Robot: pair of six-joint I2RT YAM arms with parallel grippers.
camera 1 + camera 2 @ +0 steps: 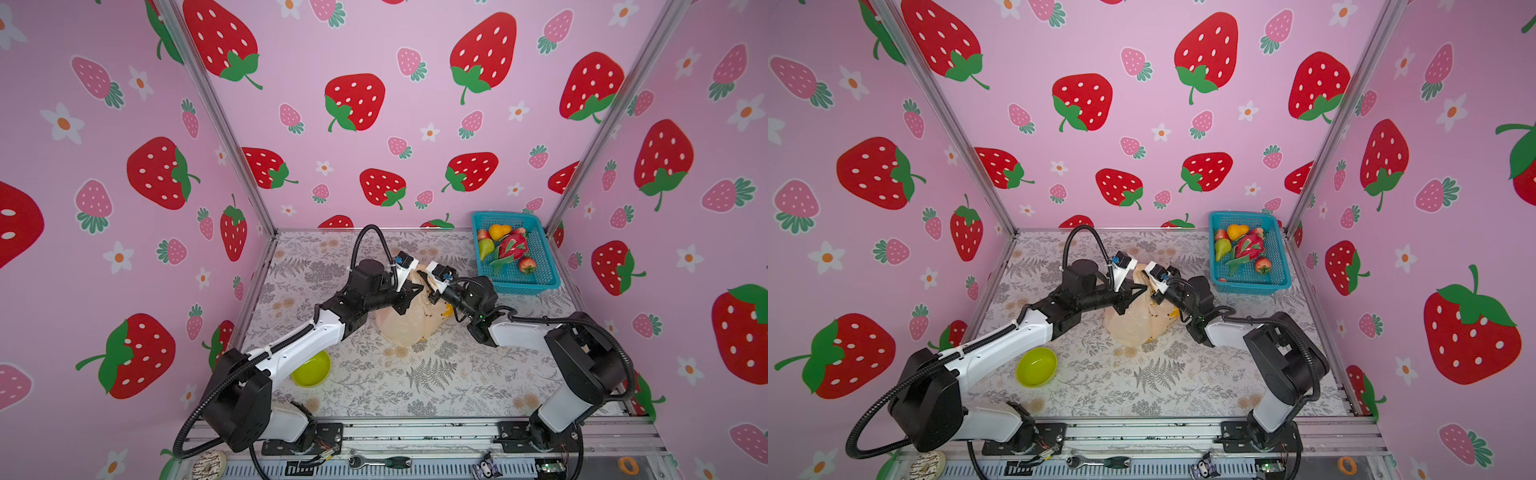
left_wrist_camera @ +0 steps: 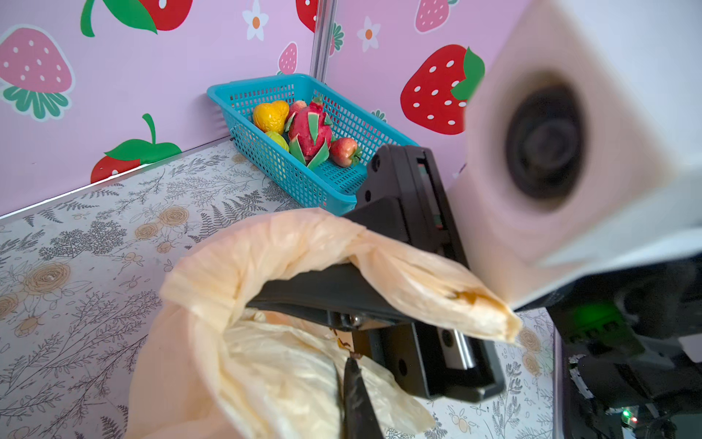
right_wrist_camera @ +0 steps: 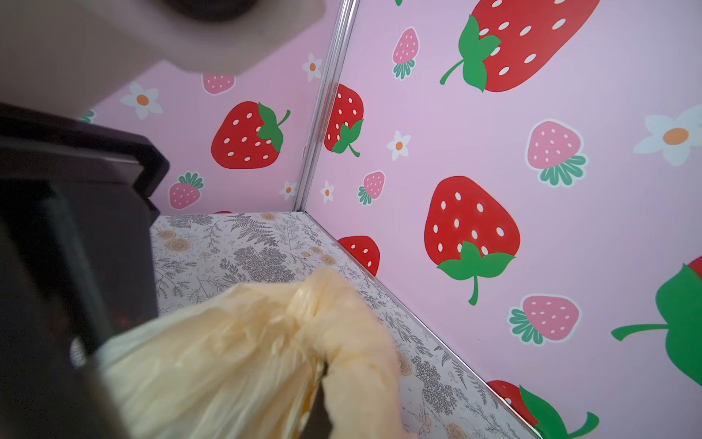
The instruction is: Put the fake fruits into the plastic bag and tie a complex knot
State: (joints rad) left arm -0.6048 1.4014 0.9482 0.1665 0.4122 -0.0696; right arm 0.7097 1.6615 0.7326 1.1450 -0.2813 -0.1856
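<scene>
The left gripper [image 2: 348,366] and right gripper [image 1: 427,286] both pinch the plastic bag [image 1: 405,328] at its top, side by side. The fake fruits [image 1: 505,249] lie far-right in the basket [image 1: 542,270], nearer the right arm.

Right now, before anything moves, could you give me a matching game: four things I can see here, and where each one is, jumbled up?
Things:
1. plastic bag
2. dragon fruit
3. lime bowl
4. ratchet wrench

Places:
A. in the teal basket
B. on the metal rail at the front
C. gripped by the left claw and right claw
D. on the table by the left arm

Pairs: 1-C, 2-A, 3-D, 4-B.
</scene>
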